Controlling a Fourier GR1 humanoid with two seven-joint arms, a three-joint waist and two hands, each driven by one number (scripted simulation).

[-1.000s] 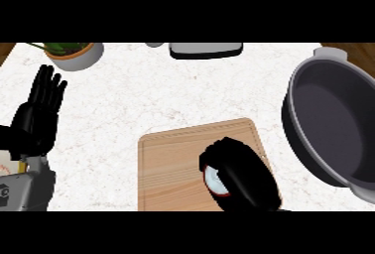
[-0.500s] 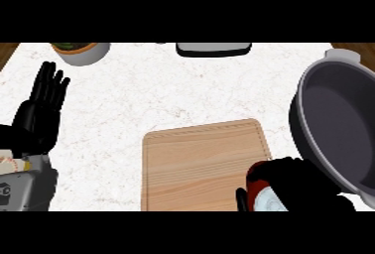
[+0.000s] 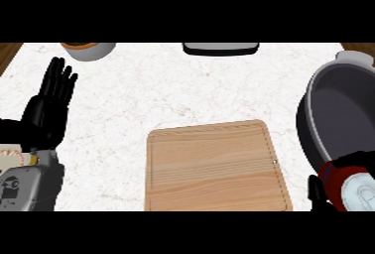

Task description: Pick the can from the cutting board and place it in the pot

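Left hand [image 3: 48,106]: matte black, long slim fingers, black palm. Left forearm [image 3: 28,186]: grey casing with a darker grey panel, a pale cream patch at the wrist. Right hand [image 3: 318,191]: only a black sliver shows; detail unreadable.

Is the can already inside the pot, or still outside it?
Outside. The can shows at the pot's near rim, off the cutting board, with the right hand beside it.

A white speckled stone counter [image 3: 168,94] with brown wood [image 3: 9,49] at its corners.
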